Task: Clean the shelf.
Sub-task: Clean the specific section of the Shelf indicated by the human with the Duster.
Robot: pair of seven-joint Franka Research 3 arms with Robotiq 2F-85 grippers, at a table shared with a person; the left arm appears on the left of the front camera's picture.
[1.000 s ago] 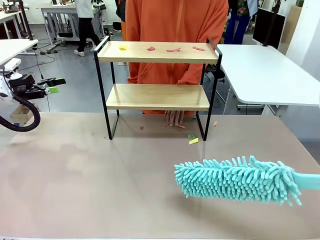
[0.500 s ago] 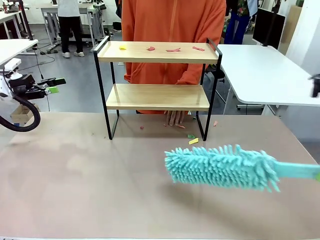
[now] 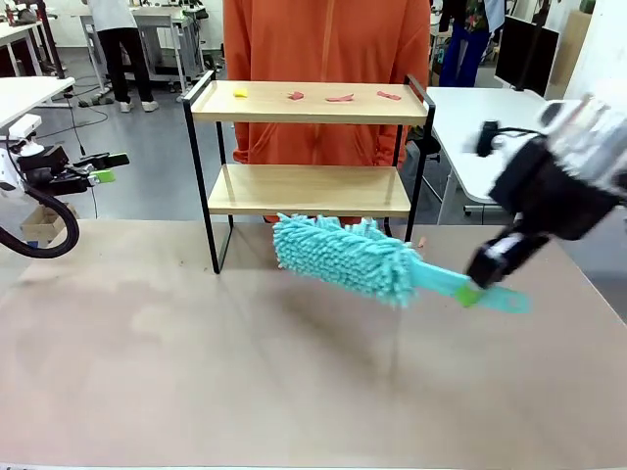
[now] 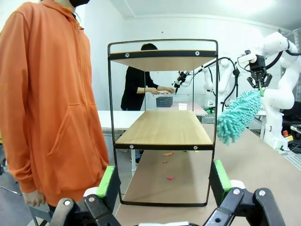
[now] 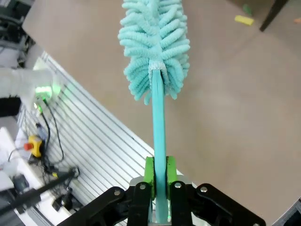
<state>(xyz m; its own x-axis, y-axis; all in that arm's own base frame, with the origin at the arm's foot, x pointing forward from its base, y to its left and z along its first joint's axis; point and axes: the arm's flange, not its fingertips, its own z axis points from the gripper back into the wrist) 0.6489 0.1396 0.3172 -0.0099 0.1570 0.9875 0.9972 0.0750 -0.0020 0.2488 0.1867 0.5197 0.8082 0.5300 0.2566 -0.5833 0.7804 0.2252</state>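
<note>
Teal chenille, shaggy and thick, makes up the head of a duster [image 3: 343,257] that hangs tilted over the table [image 3: 196,372], head up and to the left, flat handle sloping down to the right; the right fingers [image 3: 468,293] are clamped on that handle near its end, green pads pressed to both sides of it in the right wrist view, with a short stub of handle sticking out past them; the arm behind them is blurred. The shelf [image 3: 309,189] stands upright at the far middle of the table, just in front of a person in an orange hoodie [image 3: 323,49]; its thin black frame carries two pale wooden boards, one above the other. The duster's head sits on the near side of the lower board, at about its height and right of its middle; whether the fibres touch the board or the frame I cannot tell. On the top board lie a yellow scrap [image 3: 240,93] towards the left and three reddish scraps [image 3: 340,98] in a row to its right; a few more bits [image 4: 168,154] lie on the table under the shelf. The left fingers [image 3: 104,176] hover at the far left, well apart from the shelf, spread wide with nothing between them; the left wrist view looks end-on at the shelf past them.
</note>
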